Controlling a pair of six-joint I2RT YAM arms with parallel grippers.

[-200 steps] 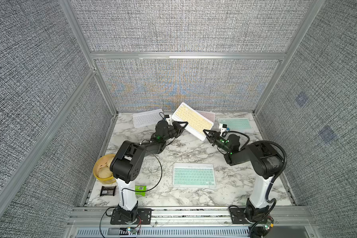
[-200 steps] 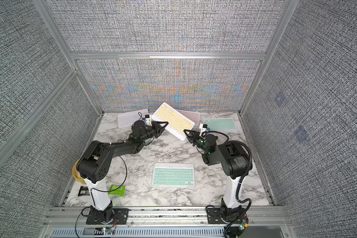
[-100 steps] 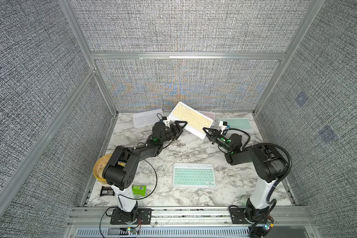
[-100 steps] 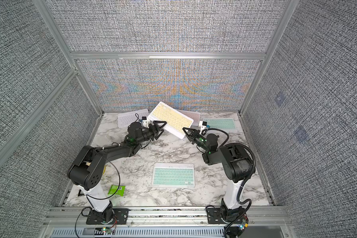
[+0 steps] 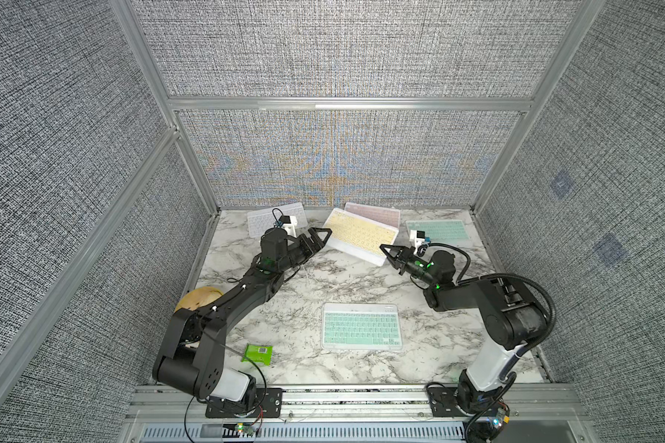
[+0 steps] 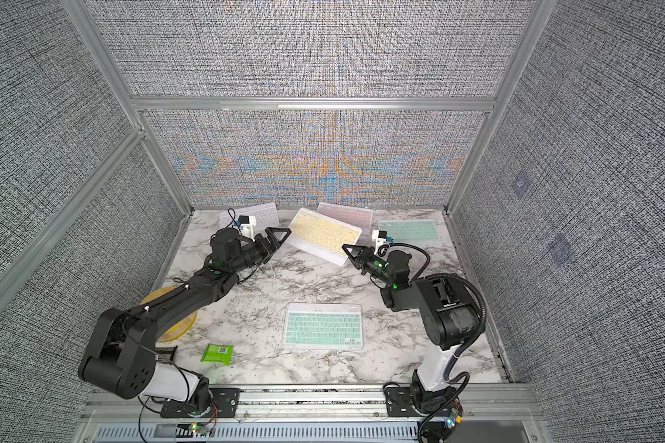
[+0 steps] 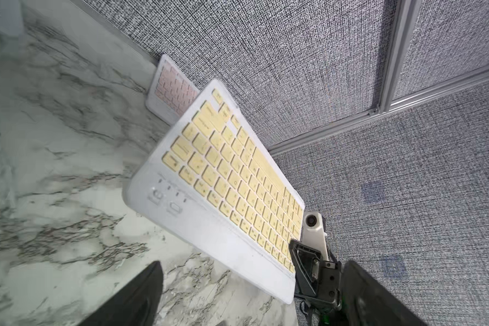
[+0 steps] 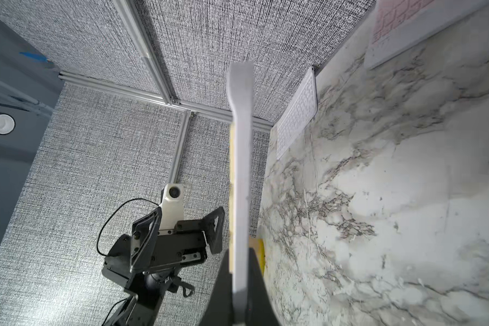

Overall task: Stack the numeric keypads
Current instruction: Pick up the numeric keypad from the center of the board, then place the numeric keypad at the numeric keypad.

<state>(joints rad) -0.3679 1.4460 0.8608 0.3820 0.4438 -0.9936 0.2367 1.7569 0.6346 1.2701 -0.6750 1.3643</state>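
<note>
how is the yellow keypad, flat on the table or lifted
Lifted. The right gripper is shut on one end of the yellow keypad; the other end hangs above the table. The left gripper is open.

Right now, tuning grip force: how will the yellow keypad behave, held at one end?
Probably stiff: the yellow keypad shows edge-on as a straight slab, no sag. Likely light, as only the right claw grips it. Its smooth frame may pivot in that pinch.

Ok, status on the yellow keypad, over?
Right tool shut on yellow keypad, near a corner. Left tool open, close beside its other end. Keypad tilted, raised, overlapping pink keypad.
</note>
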